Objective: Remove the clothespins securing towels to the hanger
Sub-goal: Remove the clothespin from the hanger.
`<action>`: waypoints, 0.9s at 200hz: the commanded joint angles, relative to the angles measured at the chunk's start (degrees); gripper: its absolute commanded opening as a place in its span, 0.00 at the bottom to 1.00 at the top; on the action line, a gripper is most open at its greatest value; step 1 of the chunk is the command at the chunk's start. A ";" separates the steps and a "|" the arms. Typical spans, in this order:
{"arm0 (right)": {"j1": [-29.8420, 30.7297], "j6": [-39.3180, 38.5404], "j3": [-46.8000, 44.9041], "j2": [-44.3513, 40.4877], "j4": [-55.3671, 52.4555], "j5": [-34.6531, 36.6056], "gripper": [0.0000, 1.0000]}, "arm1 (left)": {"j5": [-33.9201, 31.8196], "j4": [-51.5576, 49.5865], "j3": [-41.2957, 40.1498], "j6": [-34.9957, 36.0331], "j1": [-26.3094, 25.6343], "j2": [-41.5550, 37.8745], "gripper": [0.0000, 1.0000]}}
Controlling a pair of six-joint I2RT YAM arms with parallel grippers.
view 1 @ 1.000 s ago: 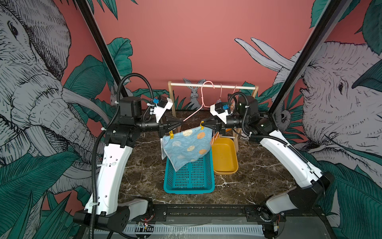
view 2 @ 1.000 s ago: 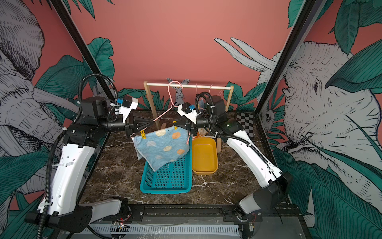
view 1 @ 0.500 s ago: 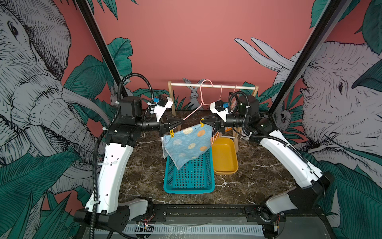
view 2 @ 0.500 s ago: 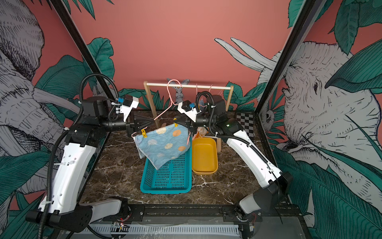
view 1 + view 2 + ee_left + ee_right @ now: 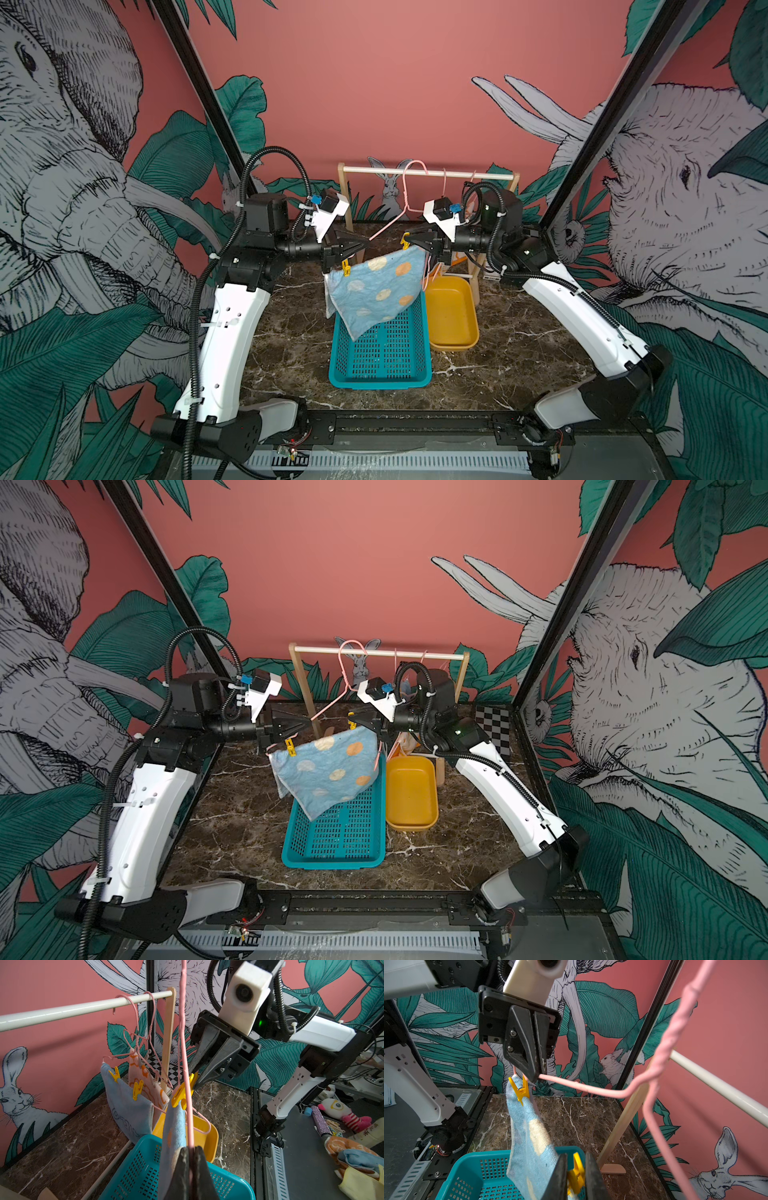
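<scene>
Hardly shifted since a second ago: towel on pink hanger.
From above: left hand pressed together on hanger wire, right hand pinching yellow clothespin at towel's corner. Left wrist: wire between fingertips. Right wrist: clothespin between fingertips.

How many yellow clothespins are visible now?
4 clothespins. Two on the spotted towel: one near the left gripper holding the hanger, one pinched in the right gripper. Two more on the towels hanging on the rack. Others may be hidden.
</scene>
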 commanded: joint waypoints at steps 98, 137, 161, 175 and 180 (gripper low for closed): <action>0.45 2.16 -7.66 -9.67 5.35 4.89 0.13 | -5.21 3.30 -0.95 -2.09 -0.31 -1.23 0.00; -0.13 3.40 -12.16 -13.87 4.91 11.11 0.13 | -5.90 2.93 -1.04 -1.55 -0.31 -1.85 0.00; -1.18 5.01 -15.12 -16.98 5.12 14.71 0.13 | -6.36 2.51 -0.87 -1.18 -0.31 -2.24 0.00; -2.16 5.87 -16.39 -18.87 4.97 16.65 0.13 | -6.55 2.24 -0.82 -1.09 -0.31 -2.41 0.00; -2.54 6.14 -18.14 -19.59 4.93 17.14 0.13 | -6.67 2.23 -0.86 -1.04 -0.31 -2.48 0.00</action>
